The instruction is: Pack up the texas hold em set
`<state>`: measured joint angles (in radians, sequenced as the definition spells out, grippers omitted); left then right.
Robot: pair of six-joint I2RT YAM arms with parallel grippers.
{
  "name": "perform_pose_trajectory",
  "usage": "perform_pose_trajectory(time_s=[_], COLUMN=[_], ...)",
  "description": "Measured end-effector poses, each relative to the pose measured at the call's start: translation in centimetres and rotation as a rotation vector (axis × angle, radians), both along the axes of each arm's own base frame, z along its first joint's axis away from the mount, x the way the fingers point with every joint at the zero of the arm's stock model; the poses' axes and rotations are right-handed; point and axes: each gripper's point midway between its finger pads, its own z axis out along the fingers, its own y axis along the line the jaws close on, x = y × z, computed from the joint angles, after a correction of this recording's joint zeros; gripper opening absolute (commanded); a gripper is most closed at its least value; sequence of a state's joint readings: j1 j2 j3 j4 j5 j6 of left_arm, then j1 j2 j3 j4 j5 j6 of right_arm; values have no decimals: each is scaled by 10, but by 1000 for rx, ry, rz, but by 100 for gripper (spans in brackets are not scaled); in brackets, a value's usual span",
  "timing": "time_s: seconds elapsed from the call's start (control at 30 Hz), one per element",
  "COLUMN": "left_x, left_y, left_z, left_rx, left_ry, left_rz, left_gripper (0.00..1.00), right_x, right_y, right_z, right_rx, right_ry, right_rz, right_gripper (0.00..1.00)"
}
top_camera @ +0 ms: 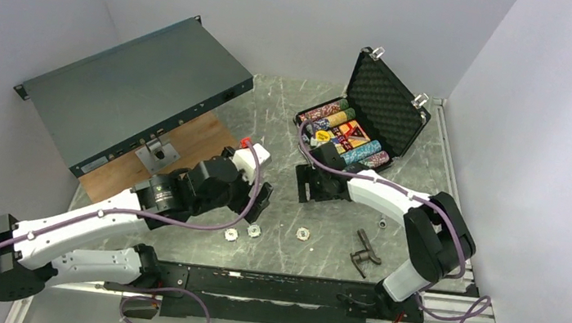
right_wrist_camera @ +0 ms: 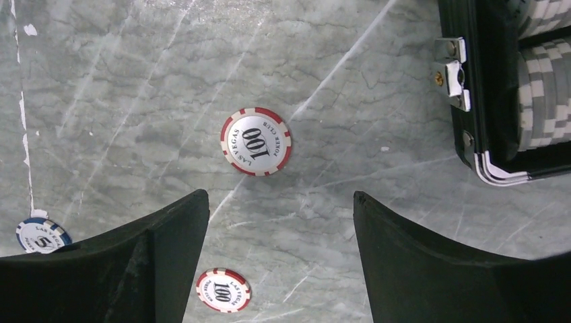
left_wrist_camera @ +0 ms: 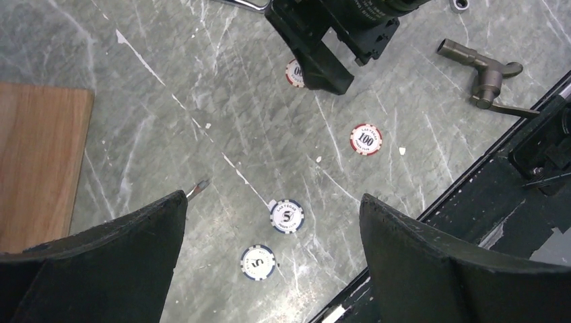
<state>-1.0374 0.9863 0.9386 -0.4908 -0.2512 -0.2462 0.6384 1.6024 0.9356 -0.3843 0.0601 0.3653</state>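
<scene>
The black briefcase (top_camera: 326, 146) lies open at the back right, its foam-lined lid (top_camera: 384, 104) upright and rows of multicoloured chips (top_camera: 344, 132) inside. Its corner (right_wrist_camera: 471, 87) also shows in the right wrist view. My left gripper (left_wrist_camera: 273, 198) hangs open over two blue "5" chips (left_wrist_camera: 287, 216) (left_wrist_camera: 258, 262). A red "100" chip (left_wrist_camera: 365, 139) lies further right. My right gripper (right_wrist_camera: 279, 195) is open and empty just in front of the case. One red "100" chip (right_wrist_camera: 256, 141) lies ahead of its fingers, and another (right_wrist_camera: 223, 291) lies by the left finger.
A flat grey metal chassis (top_camera: 135, 89) leans over a wooden board (top_camera: 186, 145) at the back left. A red cable plug sits on the left wrist. A dark metal tool (top_camera: 365, 252) lies at the front right. The black rail (top_camera: 283, 289) runs along the near edge.
</scene>
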Motion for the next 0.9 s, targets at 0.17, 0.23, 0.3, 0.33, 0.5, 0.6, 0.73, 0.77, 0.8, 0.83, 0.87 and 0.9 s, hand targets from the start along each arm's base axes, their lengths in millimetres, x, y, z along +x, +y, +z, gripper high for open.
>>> perform_pose_trajectory(time_s=[0.17, 0.23, 0.3, 0.33, 0.5, 0.6, 0.73, 0.77, 0.8, 0.83, 0.87, 0.9], left_x=[0, 2, 6, 8, 13, 12, 6, 4, 2, -2, -6, -12], left_y=[0, -6, -15, -20, -50, -69, -105, -116, -124, -132, -136, -138], left_z=[-11, -27, -48, -59, -105, -119, -134, -138, -143, -150, -155, -162], left_rx=[14, 43, 89, 111, 191, 209, 253, 264, 272, 284, 299, 320], left_ry=[40, 84, 141, 170, 307, 362, 429, 443, 452, 463, 472, 487], left_rz=[23, 41, 63, 72, 100, 103, 85, 76, 64, 50, 38, 25], left_gripper=[99, 99, 98, 97, 94, 95, 93, 92, 90, 89, 88, 87], right_x=[2, 3, 4, 3, -13, -22, -25, -27, -28, -29, -30, -31], right_y=[-10, -24, -46, -60, -123, -135, -142, -145, -146, -147, -148, -149], right_z=[18, 34, 51, 58, 81, 95, 113, 115, 117, 118, 119, 119], right_rx=[-1, 2, 20, 34, 119, 155, 179, 177, 176, 175, 173, 170], right_ry=[-59, -110, -165, -189, -278, -327, -393, -404, -413, -418, -419, -420], right_rz=[-53, -137, -252, -315, -567, -602, -621, -625, -628, -627, -627, -626], right_gripper=[81, 82, 81, 81, 80, 81, 82, 82, 81, 82, 81, 81])
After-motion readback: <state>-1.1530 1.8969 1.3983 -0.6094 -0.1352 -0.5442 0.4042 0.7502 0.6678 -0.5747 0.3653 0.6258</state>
